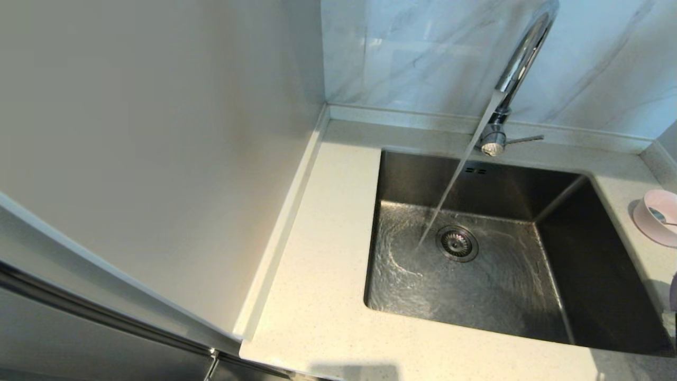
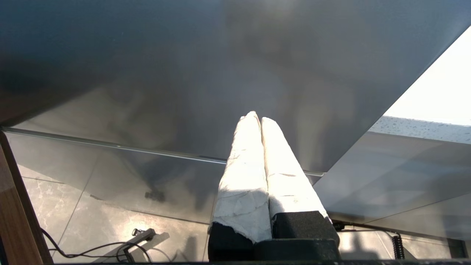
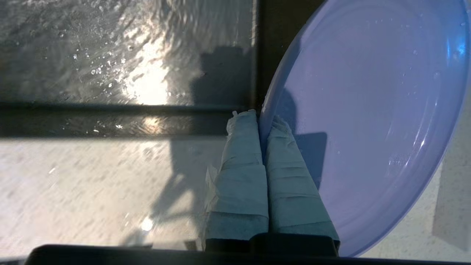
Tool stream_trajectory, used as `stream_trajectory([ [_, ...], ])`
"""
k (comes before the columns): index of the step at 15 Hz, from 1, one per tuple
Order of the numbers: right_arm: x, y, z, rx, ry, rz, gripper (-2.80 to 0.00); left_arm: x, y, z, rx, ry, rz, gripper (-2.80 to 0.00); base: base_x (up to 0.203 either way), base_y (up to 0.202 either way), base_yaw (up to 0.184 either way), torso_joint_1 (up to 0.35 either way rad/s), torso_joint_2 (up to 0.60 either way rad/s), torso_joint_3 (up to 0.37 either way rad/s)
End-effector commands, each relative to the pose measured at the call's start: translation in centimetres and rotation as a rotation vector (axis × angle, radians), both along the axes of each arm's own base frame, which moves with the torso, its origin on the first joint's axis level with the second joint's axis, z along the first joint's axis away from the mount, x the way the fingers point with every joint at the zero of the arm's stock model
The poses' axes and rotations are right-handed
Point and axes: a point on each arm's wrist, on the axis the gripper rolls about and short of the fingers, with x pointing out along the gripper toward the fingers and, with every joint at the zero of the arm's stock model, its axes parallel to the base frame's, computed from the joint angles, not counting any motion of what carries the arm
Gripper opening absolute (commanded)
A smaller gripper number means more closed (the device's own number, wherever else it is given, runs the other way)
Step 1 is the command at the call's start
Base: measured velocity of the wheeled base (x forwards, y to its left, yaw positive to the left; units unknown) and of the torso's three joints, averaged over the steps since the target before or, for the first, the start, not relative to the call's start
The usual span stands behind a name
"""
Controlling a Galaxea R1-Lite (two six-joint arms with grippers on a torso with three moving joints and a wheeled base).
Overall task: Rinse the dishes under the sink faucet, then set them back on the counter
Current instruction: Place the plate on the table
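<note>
My right gripper (image 3: 261, 117) is shut on the rim of the lilac-purple plate (image 3: 368, 110), one taped finger on each face; the plate is wet and hangs over the counter (image 3: 92, 184) beside the sink (image 3: 110, 55). In the head view only a sliver of the plate (image 1: 673, 291) shows at the right edge. The pale pink bowl (image 1: 658, 214) stands on the counter (image 1: 317, 264) right of the sink (image 1: 597, 275). Water runs from the chrome faucet (image 1: 521, 58) down near the drain strainer (image 1: 457, 243). My left gripper (image 2: 257, 118) is shut on nothing, parked low before a grey cabinet panel.
The faucet's thin lever (image 1: 523, 139) points right at its base. A tall pale wall panel (image 1: 158, 132) bounds the counter on the left. Marble-veined tiles (image 1: 423, 53) rise behind the raised back edge. Cables lie on the tiled floor (image 2: 92, 228) below the left arm.
</note>
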Motion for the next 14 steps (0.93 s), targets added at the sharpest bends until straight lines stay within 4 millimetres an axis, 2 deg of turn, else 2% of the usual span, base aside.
stream_trajectory([
  [1,1.2,-0.7,-1.3,-0.002,0.057,-0.043,-2.80,0.0,0.0,0.0,0.000,0.000,0.000,-2.80,0.000,0.000,0.000,0.000,0.00,0.000],
  [3,2.2,-1.5,-1.9,-0.011,0.063,-0.088,-2.80,0.0,0.0,0.0,0.000,0.000,0.000,-2.80,0.000,0.000,0.000,0.000,0.00,0.000],
  [8,3.2,-3.9,-3.1,-0.066,0.111,-0.172,-2.80,0.0,0.0,0.0,0.000,0.000,0.000,-2.80,0.000,0.000,0.000,0.000,0.00,0.000],
  [14,2.5,-4.7,-4.6,-0.042,0.178,-0.156,-2.80,0.0,0.0,0.0,0.000,0.000,0.001,-2.80,0.000,0.000,0.000,0.000,0.00,0.000],
])
